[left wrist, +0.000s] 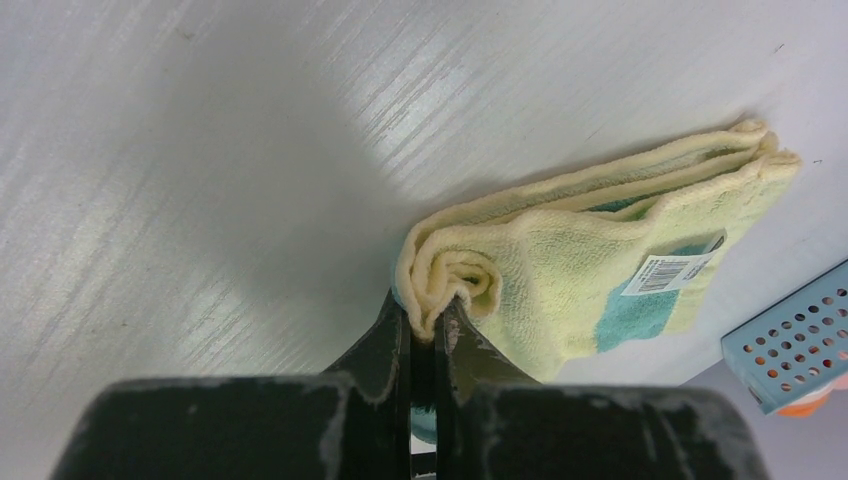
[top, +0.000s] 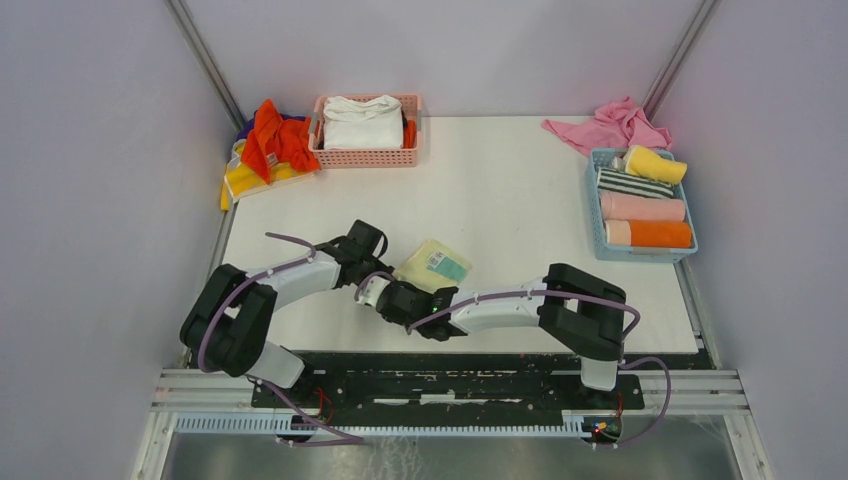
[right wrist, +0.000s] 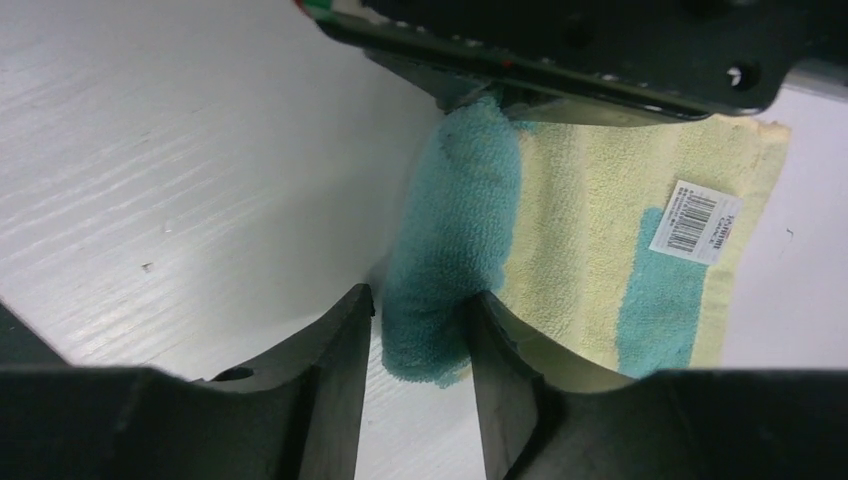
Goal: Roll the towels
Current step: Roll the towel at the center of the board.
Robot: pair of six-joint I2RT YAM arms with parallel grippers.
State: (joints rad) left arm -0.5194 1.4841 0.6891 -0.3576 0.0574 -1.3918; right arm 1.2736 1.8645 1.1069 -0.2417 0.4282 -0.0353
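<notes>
At far left, a loose heap (top: 268, 150) of orange, yellow and purple cloths lies unrolled. Beside it a pink basket (top: 365, 157) holds a folded white cloth (top: 362, 122). So, by our reckoning, plenty is left to do.

Near the front middle of the table (top: 520, 170), the left gripper (left wrist: 427, 325) has its fingers pinched tight on one end of a starting roll in the towel (left wrist: 600, 230). That towel is pale yellow terry with teal patches and a barcode label, folded in layers and lying flat. Only its near edge is curled over, a turn or so, with teal on the outside. The right gripper (right wrist: 420, 330) straddles the other end of the curl; it does not squeeze it, and we cannot tell whether it is closing.

At far right a pink cloth (top: 607, 127) lies crumpled, and the blue basket (top: 592, 205) holds four finished rolls (top: 648, 234).
</notes>
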